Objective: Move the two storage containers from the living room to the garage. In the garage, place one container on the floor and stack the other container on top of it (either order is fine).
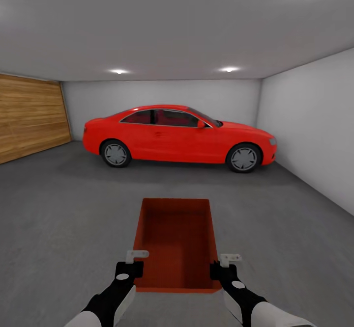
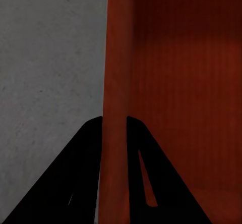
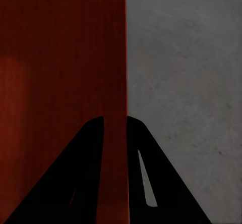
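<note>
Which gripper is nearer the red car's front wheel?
Right. The right gripper, jaws shut on the storage container's wall, sits on the side of the car's front wheel; the left gripper grips the opposite wall.

This is a garage. A red car (image 1: pixel 179 134) stands side-on across the middle of the frame, on a rough dark grey concrete floor (image 1: pixel 59 209). Plain white-grey walls (image 1: pixel 309 121) close the back and right, a wood-planked panel (image 1: pixel 29 118) fills the left, and spotlights (image 1: pixel 118 71) shine from the flat ceiling (image 1: pixel 172 17) in the upper frame.
</note>
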`<state>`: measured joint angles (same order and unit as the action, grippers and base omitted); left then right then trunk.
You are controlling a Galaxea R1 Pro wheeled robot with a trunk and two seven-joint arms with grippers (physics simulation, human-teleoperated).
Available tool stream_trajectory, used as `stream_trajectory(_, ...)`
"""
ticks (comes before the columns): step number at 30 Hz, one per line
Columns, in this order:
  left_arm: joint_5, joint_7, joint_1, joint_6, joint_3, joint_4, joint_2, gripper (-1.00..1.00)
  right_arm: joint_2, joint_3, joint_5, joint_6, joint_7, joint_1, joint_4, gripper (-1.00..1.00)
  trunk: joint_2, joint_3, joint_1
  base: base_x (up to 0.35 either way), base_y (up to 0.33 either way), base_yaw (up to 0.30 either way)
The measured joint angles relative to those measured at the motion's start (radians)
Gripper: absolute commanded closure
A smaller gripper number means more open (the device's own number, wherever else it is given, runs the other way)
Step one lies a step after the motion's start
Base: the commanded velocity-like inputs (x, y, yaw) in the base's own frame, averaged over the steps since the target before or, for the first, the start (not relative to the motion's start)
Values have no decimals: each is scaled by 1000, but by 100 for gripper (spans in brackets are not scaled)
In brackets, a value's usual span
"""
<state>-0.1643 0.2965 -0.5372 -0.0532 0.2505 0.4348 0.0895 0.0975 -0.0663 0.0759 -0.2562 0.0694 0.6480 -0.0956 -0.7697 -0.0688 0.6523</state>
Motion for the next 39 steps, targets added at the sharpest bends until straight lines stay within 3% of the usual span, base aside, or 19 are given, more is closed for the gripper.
stream_trajectory(39,0,0,0,0,0,0,0,100,0,0,0,0,0,0,0,100,0,0,0,322,0,0)
